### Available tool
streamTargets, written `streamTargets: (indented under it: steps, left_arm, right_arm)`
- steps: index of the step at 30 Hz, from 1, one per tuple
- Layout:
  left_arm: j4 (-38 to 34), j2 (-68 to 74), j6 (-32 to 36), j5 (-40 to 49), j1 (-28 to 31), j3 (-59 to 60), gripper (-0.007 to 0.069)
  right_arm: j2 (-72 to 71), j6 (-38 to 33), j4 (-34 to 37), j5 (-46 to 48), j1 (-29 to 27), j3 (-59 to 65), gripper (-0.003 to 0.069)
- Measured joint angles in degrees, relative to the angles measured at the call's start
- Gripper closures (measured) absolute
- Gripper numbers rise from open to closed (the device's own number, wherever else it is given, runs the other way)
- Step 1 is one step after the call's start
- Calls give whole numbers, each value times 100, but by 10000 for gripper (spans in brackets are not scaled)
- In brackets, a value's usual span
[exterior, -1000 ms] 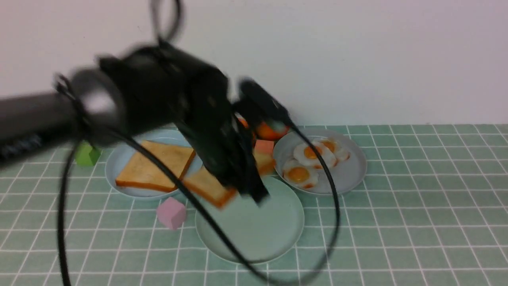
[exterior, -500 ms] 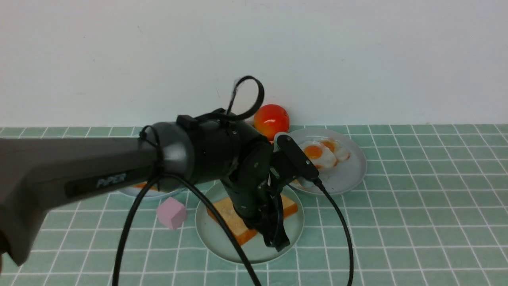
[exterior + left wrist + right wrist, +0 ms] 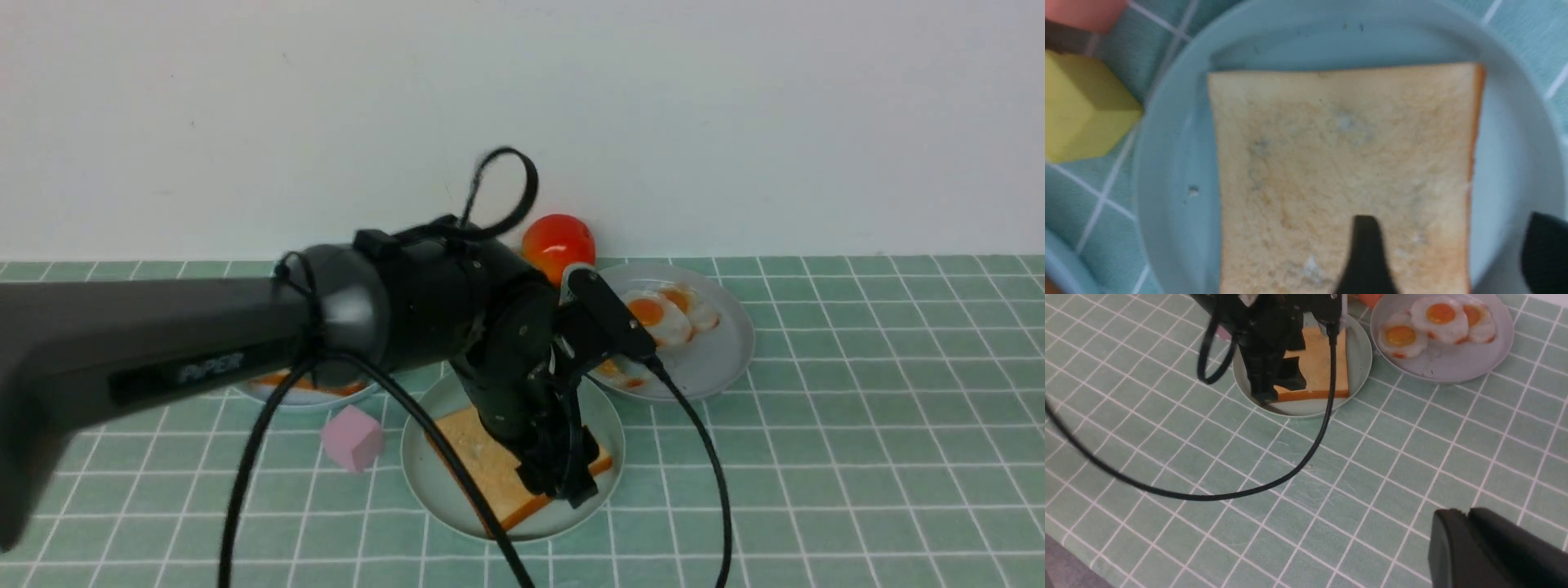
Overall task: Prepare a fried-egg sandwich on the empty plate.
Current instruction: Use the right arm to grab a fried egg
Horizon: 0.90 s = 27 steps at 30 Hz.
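One toasted bread slice (image 3: 490, 465) (image 3: 1339, 163) lies flat on the pale mint-green plate (image 3: 433, 490) (image 3: 1175, 163) (image 3: 1359, 355). My left gripper (image 3: 563, 486) (image 3: 1453, 249) hangs just above it, open. One finger is over the bread, the other over bare plate past the crust. Three fried eggs (image 3: 661, 318) (image 3: 1439, 316) lie on the grey plate (image 3: 718, 351) at the back right. A second bread slice (image 3: 286, 382) shows partly behind my left arm on the pale blue plate (image 3: 302, 398). My right gripper (image 3: 1466, 516) is shut and empty above the tiled cloth, nearer me.
A pink cube (image 3: 351, 438) sits left of the mint plate. A tomato (image 3: 558, 242) stands by the back wall. A yellow block (image 3: 1081, 110) lies beside the plate's rim. My left arm's black cable (image 3: 702, 474) loops down over the cloth on the right.
My left arm brought the bread slice from the blue plate down onto the mint plate, then its jaws opened and let it go. The slice now lies flat.
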Motion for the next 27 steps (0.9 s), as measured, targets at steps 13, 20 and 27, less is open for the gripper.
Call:
streamTargets:
  steps: [13, 20, 27]
  left_arm:
    - [-488, -3249, -1438, 383, 0, 35, 554]
    - [-436, -5088, -1640, 145, 0, 1426, 638]
    - [-1002, -6765, -1646, -713, 0, 3100, 638]
  right_arm:
    - [3370, 739, -160, -1514, -583, -301, 487]
    - [5223, -81, 1748, -1904, -1193, -1150, 445]
    - [6660, -682, 3475, -2103, -1206, -1917, 330]
